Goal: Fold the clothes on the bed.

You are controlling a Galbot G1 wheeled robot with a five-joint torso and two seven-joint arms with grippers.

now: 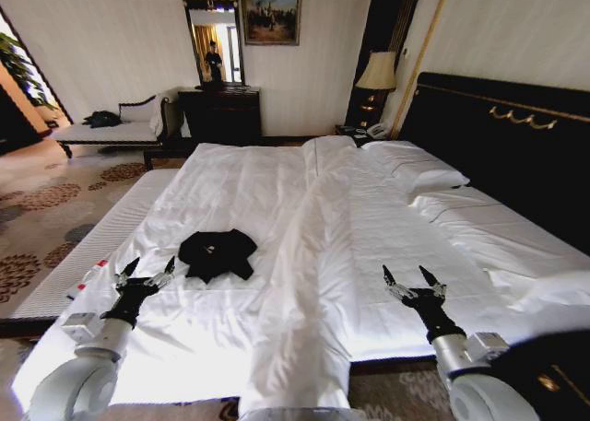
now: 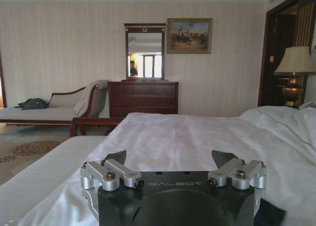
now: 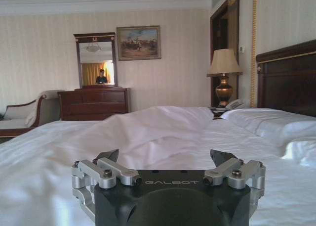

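The left tool point(image 1: 145, 272) and right tool point(image 1: 410, 280) each carry two black pointed fingertips on silver linkages fastened with dark screws. Each black housing bears grey "GALBOT" lettering. Behind them, black wrists join rounded silver-grey arm shells with small boxy silver fittings.

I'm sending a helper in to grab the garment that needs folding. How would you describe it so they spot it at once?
Start at the big white bed with the dark headboard. On the duvet, near the foot, lies a small spread-out black T-shirt, just to the right of the robot's left tool. It is the one dark thing on the white bedding.
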